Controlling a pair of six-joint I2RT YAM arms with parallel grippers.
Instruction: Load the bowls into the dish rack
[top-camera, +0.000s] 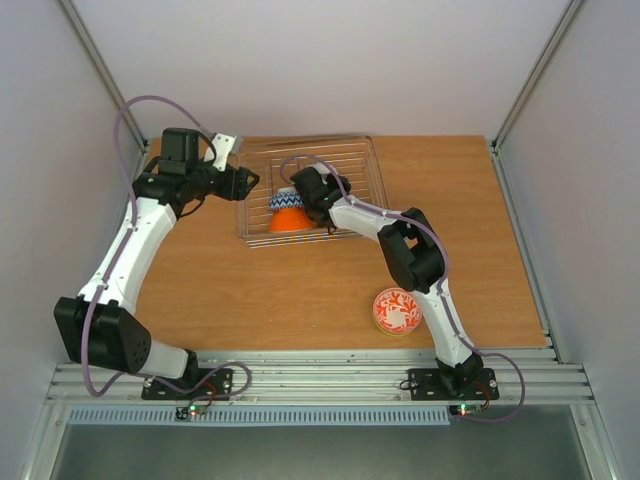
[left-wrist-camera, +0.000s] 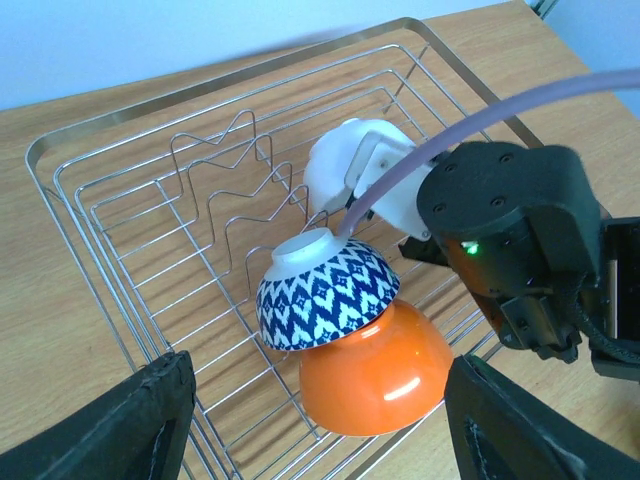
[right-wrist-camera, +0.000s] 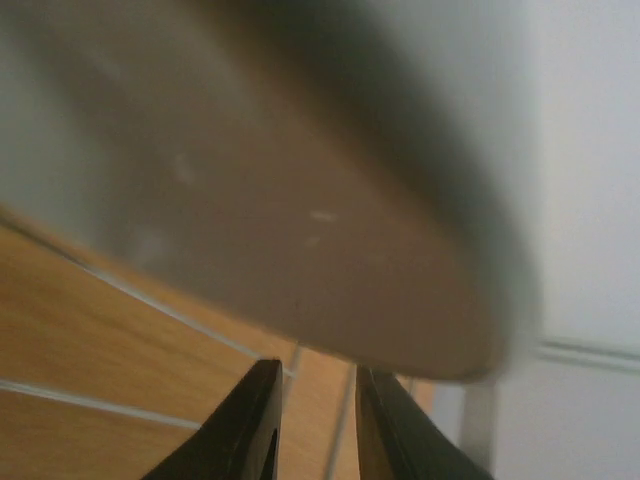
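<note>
The dish rack (top-camera: 355, 165) lies at the back of the table; it also fills the left wrist view (left-wrist-camera: 90, 190). In it, a blue-and-white zigzag bowl (left-wrist-camera: 325, 290) leans on an orange bowl (left-wrist-camera: 375, 365), both also in the top view (top-camera: 281, 199) (top-camera: 287, 219). A white bowl (left-wrist-camera: 340, 165) sits just behind them. My right gripper (top-camera: 308, 190) reaches into the rack at the white bowl. In the right wrist view the bowl (right-wrist-camera: 300, 200) looms blurred over the gripper (right-wrist-camera: 315, 385), whose jaws stand slightly apart with rack wires showing between. My left gripper (top-camera: 245, 181) is open and empty at the rack's left edge.
A white bowl with a red pattern (top-camera: 397, 311) stands on the table beside the right arm's forearm. The right arm (top-camera: 415, 250) stretches across the table from the near edge to the rack. No yellow-green bowl is in view. Walls close in the table on three sides.
</note>
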